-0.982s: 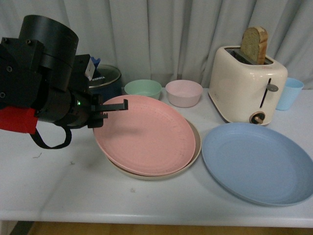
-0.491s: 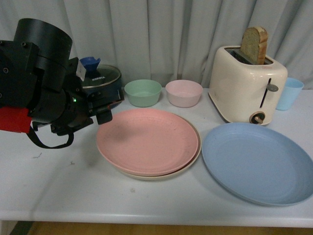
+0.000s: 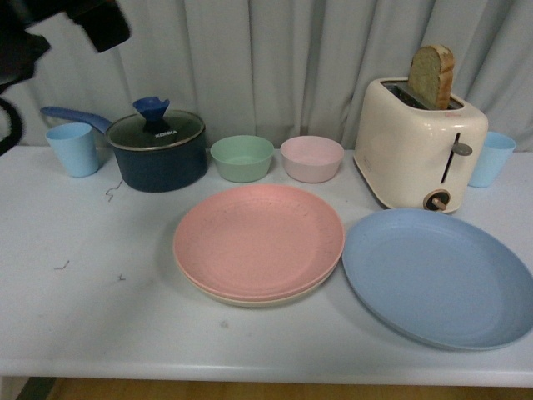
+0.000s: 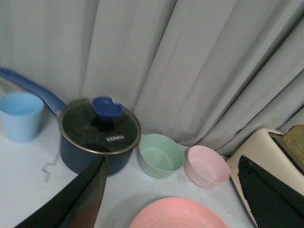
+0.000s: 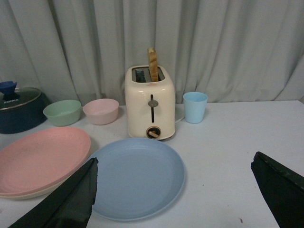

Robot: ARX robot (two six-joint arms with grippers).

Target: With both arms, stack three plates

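The pink plate [image 3: 258, 240] lies flat on the beige plate [image 3: 250, 298], of which only the rim shows, at the table's middle. To their right, alone on the table, lies the light blue plate [image 3: 437, 275]. My left arm [image 3: 75, 21] is high at the upper left corner of the front view. In the left wrist view its gripper [image 4: 172, 164] is open and empty, well above the pink plate [image 4: 178, 216]. My right gripper [image 5: 175, 160] is open and empty too, held level short of the blue plate [image 5: 135, 178], with the pink plate [image 5: 40, 159] off to one side.
Behind the plates stand a dark blue lidded pot [image 3: 158, 150], a green bowl [image 3: 241, 158] and a pink bowl [image 3: 312, 158]. A cream toaster [image 3: 420, 142] holding bread is at the back right. Blue cups [image 3: 73, 148] [image 3: 491, 158] stand at both ends.
My left arm has risen up and away to the left, off the pink plate. That plate, tilted a second ago, now lies flat on the beige one. The pot and left cup are uncovered.
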